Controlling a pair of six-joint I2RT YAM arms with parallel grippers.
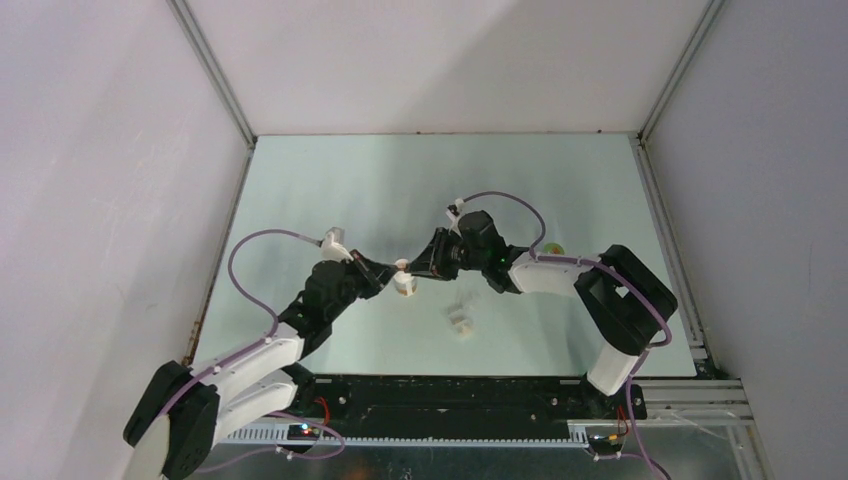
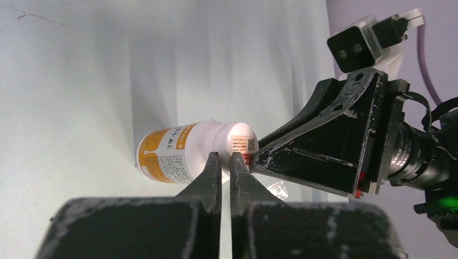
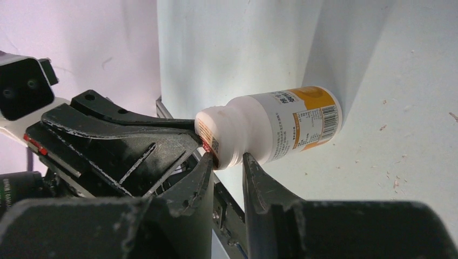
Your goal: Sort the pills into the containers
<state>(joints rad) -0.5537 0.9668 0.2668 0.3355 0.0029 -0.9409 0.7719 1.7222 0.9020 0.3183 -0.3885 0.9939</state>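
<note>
Right claw (image 3: 227, 160) is nearly closed at the top of the bottle (image 3: 281, 127); left claw (image 2: 225, 157), closed, is touching its top. Pill box (image 1: 461, 320) is lying near the bottle, apart from both claws.

I'm looking at a white bottle (image 3: 275, 127) whose orange-and-white label carries fine dark print, a black barcode and a small QR square. The left gripper (image 2: 226, 162) and right gripper (image 3: 227, 162) are black, scuffed pale grey along the edges. The table (image 1: 400, 180) is pale mint and the cables (image 1: 280, 232) are purple.
</note>
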